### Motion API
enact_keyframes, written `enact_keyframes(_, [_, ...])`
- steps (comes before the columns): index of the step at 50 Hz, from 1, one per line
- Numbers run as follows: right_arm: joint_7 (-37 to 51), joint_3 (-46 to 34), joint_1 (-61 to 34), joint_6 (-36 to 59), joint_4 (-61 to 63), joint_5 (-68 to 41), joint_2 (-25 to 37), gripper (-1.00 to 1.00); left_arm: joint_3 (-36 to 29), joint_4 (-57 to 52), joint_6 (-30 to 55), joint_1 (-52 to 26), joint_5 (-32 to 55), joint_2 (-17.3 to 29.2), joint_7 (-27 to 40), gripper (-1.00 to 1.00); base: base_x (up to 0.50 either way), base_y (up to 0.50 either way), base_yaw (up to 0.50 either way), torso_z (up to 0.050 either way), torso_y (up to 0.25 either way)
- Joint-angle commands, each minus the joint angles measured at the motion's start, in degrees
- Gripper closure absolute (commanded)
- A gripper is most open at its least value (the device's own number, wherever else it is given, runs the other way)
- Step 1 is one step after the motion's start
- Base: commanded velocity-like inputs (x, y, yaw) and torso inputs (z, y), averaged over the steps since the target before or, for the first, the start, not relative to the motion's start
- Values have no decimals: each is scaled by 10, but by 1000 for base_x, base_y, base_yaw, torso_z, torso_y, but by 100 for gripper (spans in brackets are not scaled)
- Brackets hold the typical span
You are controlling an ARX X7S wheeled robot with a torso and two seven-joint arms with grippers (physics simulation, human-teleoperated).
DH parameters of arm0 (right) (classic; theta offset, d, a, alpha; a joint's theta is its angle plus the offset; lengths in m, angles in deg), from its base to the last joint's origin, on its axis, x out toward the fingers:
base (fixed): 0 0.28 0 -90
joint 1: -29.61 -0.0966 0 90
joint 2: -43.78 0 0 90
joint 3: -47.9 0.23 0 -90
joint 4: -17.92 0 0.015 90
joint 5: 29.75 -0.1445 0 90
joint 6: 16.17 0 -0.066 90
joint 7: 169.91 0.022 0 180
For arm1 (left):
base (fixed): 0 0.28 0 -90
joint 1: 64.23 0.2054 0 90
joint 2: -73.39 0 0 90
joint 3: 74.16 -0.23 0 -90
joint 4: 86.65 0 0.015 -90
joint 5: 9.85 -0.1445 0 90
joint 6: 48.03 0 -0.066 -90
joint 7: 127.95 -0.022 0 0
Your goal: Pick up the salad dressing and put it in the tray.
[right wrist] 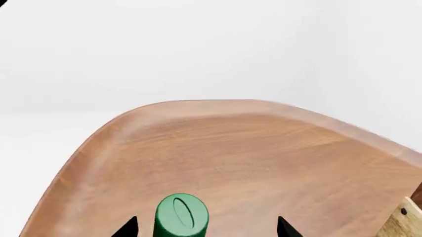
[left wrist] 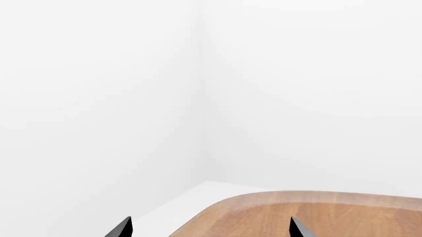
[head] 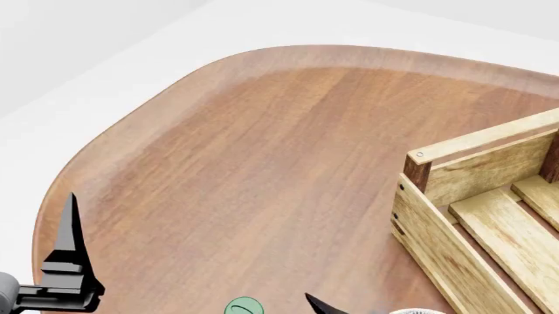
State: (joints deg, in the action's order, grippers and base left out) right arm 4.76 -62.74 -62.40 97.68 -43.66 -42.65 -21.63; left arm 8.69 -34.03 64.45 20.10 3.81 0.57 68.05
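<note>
The salad dressing (right wrist: 181, 215) shows its round green cap, upright on the wooden table, between the spread fingers of my right gripper (right wrist: 206, 228) and nearer one of them. That gripper is open and not touching the cap. In the head view the cap (head: 243, 306) sits at the bottom edge, with one black right fingertip (head: 316, 303) beside it. The tray (head: 454, 216), a light slatted wooden crate with a dark corner post, stands at the right. My left gripper (left wrist: 211, 228) is open and holds nothing, over the table's rounded corner; one of its fingers (head: 69, 229) shows at the lower left.
The brown wooden table (head: 262, 150) has a rounded far edge with white floor and walls beyond. A pale bowl rim (head: 412, 311) peeks in at the bottom, between the cap and the crate. The crate's corner (right wrist: 403, 223) shows in the right wrist view.
</note>
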Motion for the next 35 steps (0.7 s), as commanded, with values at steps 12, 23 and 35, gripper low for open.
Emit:
enact_keyframes(12, [-8, -24, -2, -9, -33, 6, -5, -100, -5, 3, -4, 1, 2, 5, 4, -100, 0, 0, 0, 0, 0])
enact_keyframes(23, [-50, -60, -41, -6, -118, -2, -25, -100, -5, 1, -4, 0, 5, 7, 6, -100, 0, 0, 0, 0, 0])
enact_keyframes(35, [-73, -71, -60, -15, -159, -11, -33, -100, -5, 2, -4, -2, 9, 10, 8, -100, 0, 0, 0, 0, 0])
